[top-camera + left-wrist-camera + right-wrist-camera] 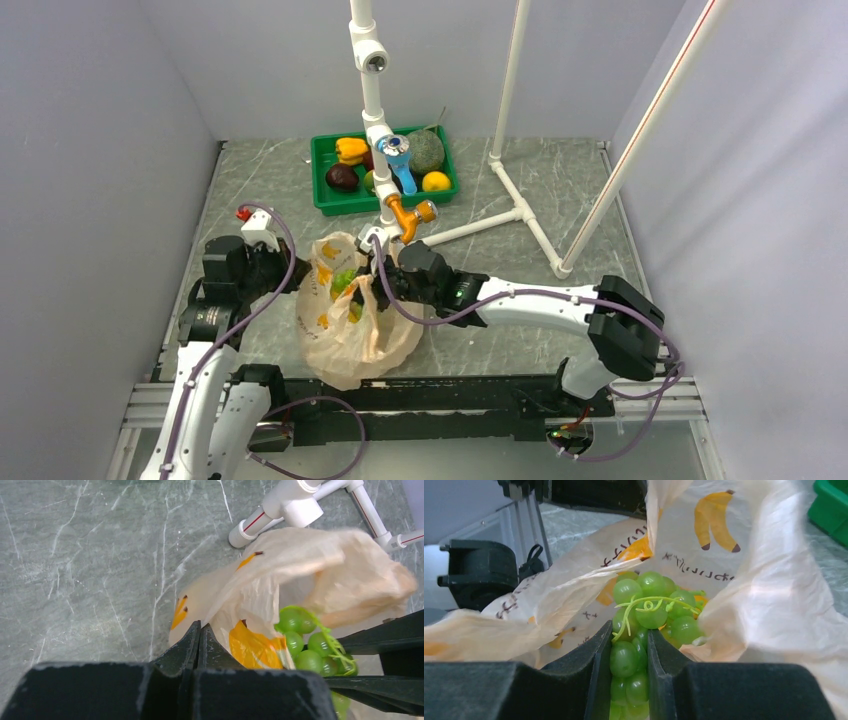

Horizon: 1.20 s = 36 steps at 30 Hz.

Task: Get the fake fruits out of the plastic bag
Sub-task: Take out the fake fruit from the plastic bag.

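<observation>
A: Where is the green bunch (649, 605) seen?
B: Inside the plastic bag's (350, 340) mouth, gripped from 3 o'clock by the right pincer (630, 632).
A: And the bag?
B: Laid on the worktop (500, 330), its 9 o'clock edge pinched in the closed left pincer (199, 630).

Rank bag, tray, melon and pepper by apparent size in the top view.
1. bag
2. tray
3. melon
4. pepper
The bag lies nearer the camera, so its lead over the tray is unsure.

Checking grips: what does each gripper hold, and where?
Right gripper grips the green bunch across its grapes; left gripper pinches the plastic bag at its rim.
</observation>
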Tool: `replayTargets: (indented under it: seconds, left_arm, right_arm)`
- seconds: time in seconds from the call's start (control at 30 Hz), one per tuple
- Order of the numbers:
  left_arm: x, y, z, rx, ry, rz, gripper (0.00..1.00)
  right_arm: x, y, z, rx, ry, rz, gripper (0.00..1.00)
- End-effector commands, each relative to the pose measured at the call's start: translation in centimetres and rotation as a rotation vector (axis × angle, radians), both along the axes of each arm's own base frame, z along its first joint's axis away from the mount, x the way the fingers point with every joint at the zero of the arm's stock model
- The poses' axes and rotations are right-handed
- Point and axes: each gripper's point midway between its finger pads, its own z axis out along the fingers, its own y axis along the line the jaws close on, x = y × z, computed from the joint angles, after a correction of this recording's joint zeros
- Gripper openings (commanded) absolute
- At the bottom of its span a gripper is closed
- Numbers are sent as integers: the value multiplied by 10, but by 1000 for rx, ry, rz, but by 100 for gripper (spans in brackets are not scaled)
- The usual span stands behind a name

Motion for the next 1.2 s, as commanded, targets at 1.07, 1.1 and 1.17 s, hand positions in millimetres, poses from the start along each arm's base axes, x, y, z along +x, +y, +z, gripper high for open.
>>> replayTargets:
  seconds: [1.07, 1.1, 1.17]
  left_arm:
    - [5, 8, 18, 29, -105, 42, 0]
    - [5, 8, 18, 29, -104, 42, 0]
    - [5, 9, 19, 27, -107, 44, 0]
  right_arm:
    - [77, -227, 117, 125, -257, -836, 0]
    - [87, -231, 111, 104, -244, -861, 0]
    - [110, -231, 101, 81, -221, -887, 0]
